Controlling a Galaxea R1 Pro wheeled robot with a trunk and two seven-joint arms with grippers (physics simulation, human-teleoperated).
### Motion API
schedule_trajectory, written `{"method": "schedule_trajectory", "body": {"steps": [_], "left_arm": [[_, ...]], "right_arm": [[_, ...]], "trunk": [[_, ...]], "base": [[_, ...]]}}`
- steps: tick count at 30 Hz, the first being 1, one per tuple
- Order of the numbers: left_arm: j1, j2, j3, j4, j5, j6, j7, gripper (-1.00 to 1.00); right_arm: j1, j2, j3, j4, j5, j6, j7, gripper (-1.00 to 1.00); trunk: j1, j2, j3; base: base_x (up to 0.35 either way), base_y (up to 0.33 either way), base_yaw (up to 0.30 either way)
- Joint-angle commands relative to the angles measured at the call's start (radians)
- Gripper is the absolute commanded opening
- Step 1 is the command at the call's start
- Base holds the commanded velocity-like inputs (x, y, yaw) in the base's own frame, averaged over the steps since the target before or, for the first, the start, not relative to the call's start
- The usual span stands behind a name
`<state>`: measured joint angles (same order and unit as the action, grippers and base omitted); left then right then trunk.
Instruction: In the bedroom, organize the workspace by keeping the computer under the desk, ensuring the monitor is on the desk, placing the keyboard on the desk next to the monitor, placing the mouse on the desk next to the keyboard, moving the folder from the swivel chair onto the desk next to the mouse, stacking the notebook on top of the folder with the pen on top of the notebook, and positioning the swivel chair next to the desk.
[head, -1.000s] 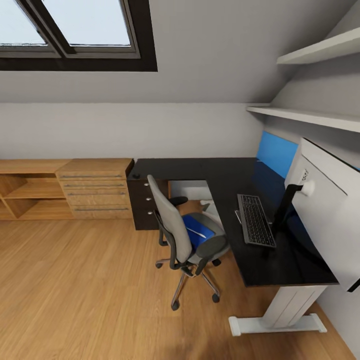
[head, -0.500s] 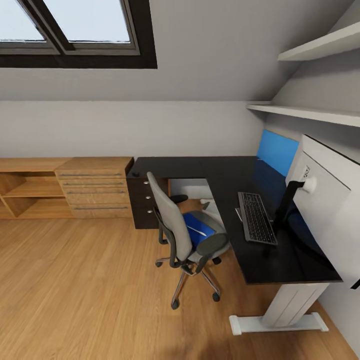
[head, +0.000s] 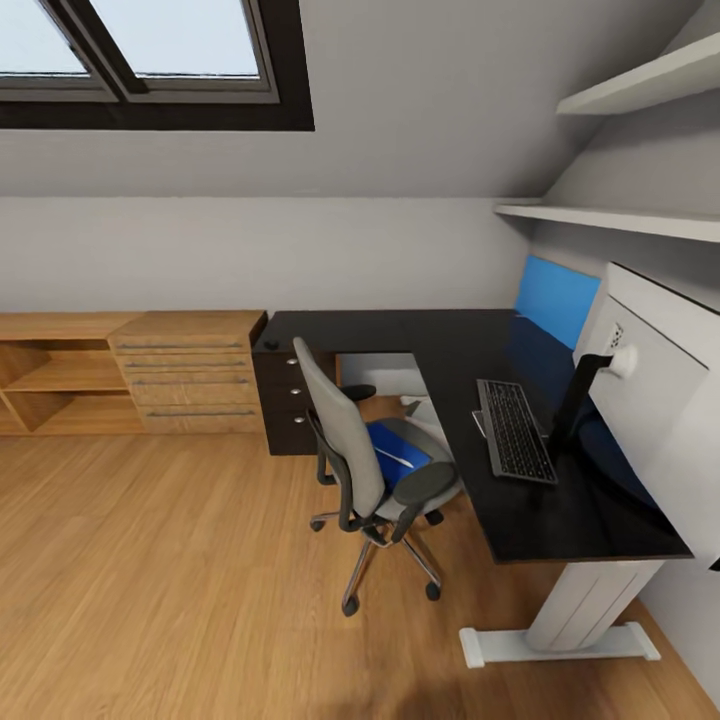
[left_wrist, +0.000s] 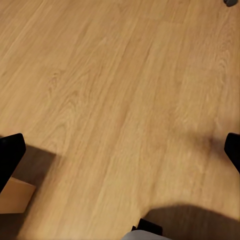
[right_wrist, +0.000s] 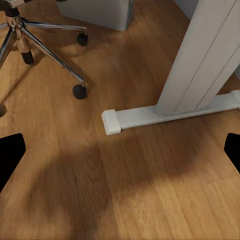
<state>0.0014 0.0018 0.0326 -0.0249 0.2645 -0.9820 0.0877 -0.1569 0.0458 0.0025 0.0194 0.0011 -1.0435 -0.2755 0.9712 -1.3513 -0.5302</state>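
The black L-shaped desk (head: 430, 340) fills the right corner of the bedroom. On it stand the monitor (head: 660, 400), white back toward me, and the dark keyboard (head: 514, 430) beside its stand. A small black mouse (head: 270, 346) sits at the desk's left end. The grey swivel chair (head: 350, 440) is at the desk's inner corner, with the blue folder (head: 395, 462) on its seat and the thin white pen (head: 398, 456) across it. The pale grey computer (head: 385, 375) is under the desk. The notebook is hidden. My left gripper (left_wrist: 120, 152) and right gripper (right_wrist: 120, 150) hang open over the floor.
A light wood drawer unit (head: 190, 370) and open shelves (head: 50, 375) line the back wall on the left. The desk's white foot (right_wrist: 165, 112) and the chair's chrome wheeled base (right_wrist: 45, 45) lie close ahead of my right gripper. Wall shelves (head: 620, 220) hang above the desk.
The whole head view has shifted slightly, so the camera has moved a little toward the desk. Chair, desk and the things on them have not moved.
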Motion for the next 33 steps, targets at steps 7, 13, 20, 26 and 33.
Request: {"method": "schedule_trajectory", "body": {"steps": [7, 13, 20, 26, 33], "left_arm": [[0.000, -0.007, 0.002, -0.001, -0.010, 0.003, 0.008, 1.00], [0.000, -0.013, 0.001, -0.001, -0.011, 0.061, 0.007, 1.00], [0.000, -0.014, 0.001, -0.003, -0.013, 0.137, 0.006, 1.00], [0.000, -0.014, 0.001, -0.003, -0.013, 0.141, 0.006, 1.00], [0.000, -0.014, 0.001, -0.003, -0.013, 0.141, 0.007, 1.00]], "right_arm": [[-0.001, 0.000, 0.002, 0.002, 0.000, -0.004, -0.002, 1.00], [-0.001, 0.000, 0.002, 0.002, 0.000, -0.004, 0.002, 1.00], [-0.001, -0.001, 0.001, 0.002, 0.000, -0.004, 0.052, 1.00], [-0.001, -0.001, 0.001, 0.002, 0.000, -0.004, 0.062, 1.00], [-0.001, 0.000, 0.001, 0.002, 0.000, -0.004, 0.063, 1.00]], "trunk": [[0.027, -0.050, -0.023], [0.050, -0.092, -0.042], [0.077, -0.141, -0.062], [0.100, -0.183, -0.079], [0.127, -0.232, -0.100]], "base": [[0.000, 0.000, 0.000], [0.000, 0.111, 0.000], [0.000, 0.315, -0.090], [0.000, 0.171, -0.177], [0.000, 0.030, -0.047]]}}
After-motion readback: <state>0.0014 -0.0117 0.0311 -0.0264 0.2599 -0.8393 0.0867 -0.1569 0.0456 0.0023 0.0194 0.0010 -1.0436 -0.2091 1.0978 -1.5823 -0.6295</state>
